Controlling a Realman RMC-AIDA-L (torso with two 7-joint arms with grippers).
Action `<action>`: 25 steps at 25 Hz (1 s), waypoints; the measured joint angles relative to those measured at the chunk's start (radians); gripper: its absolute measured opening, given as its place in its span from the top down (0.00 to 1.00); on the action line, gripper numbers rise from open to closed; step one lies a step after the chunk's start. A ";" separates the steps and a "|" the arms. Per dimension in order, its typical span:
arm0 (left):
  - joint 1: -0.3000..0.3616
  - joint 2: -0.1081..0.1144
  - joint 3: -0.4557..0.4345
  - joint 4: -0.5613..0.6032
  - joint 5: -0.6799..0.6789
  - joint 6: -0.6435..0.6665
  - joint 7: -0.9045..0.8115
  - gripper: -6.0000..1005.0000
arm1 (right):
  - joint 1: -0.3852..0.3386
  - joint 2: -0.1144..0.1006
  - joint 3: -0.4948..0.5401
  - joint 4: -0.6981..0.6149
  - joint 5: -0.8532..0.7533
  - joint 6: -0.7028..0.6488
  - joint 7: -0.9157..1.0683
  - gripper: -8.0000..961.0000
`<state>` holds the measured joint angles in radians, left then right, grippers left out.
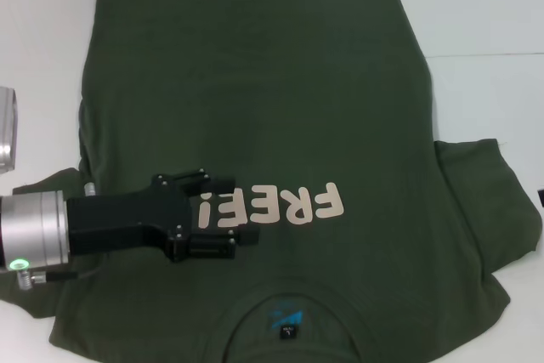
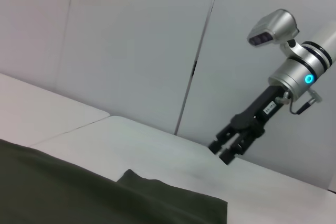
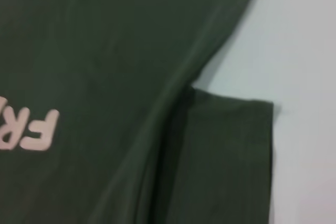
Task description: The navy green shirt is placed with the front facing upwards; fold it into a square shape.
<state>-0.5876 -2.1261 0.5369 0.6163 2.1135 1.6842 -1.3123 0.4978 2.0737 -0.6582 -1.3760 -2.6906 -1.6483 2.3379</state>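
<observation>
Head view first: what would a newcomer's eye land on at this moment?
The large dark olive-green cotton T-shirt lies front up across the white table, its cream "FREE" lettering on the chest. The black left gripper reaches in from the robot's left, over the end of that lettering. The right gripper shows clearly only in the left wrist view, raised above the table beyond the shirt.
</observation>
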 joint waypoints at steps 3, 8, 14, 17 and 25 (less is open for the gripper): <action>-0.003 0.000 0.000 0.000 0.000 -0.007 0.002 0.10 | 0.011 -0.001 -0.007 0.019 -0.022 -0.007 0.029 0.05; -0.005 -0.001 0.001 0.000 0.004 -0.014 0.005 0.10 | 0.050 -0.002 -0.011 0.090 -0.069 -0.006 0.088 0.06; 0.002 0.000 0.002 0.001 0.007 -0.010 0.005 0.10 | 0.096 -0.003 -0.011 0.193 -0.146 0.032 0.111 0.07; 0.006 0.000 0.002 0.002 0.008 -0.008 0.005 0.10 | 0.119 -0.008 -0.012 0.240 -0.177 0.044 0.117 0.08; 0.014 -0.005 0.003 0.002 0.009 -0.008 0.005 0.10 | 0.157 -0.028 -0.015 0.332 -0.187 0.063 0.140 0.09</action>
<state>-0.5733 -2.1306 0.5400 0.6183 2.1229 1.6766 -1.3069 0.6548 2.0453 -0.6728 -1.0445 -2.8771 -1.5851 2.4778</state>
